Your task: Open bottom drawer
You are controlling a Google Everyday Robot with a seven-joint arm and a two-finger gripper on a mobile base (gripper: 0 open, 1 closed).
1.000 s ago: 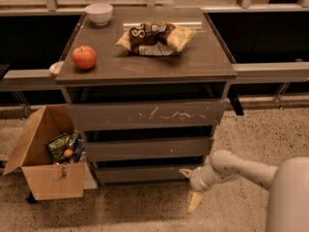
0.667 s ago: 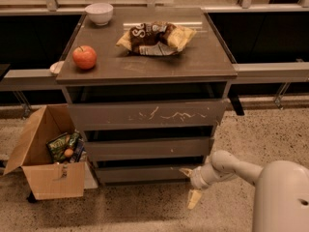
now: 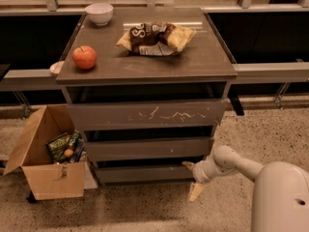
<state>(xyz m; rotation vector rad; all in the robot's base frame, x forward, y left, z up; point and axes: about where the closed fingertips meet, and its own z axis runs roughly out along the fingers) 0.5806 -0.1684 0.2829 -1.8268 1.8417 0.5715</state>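
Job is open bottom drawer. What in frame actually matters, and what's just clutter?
Matters:
- slim, plain grey-brown bottom drawer
- gripper, fingers open, at that drawer's right end

Clutter:
- red apple, white bowl and crumpled snack bag on the cabinet top
- open cardboard box on the floor, left
- scratched top drawer, middle drawer

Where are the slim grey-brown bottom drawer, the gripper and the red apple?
slim grey-brown bottom drawer (image 3: 145, 174), camera view, middle of front.
gripper (image 3: 191, 179), camera view, between fingertips, at drawer's right end.
round red apple (image 3: 84, 57), camera view, its centre.
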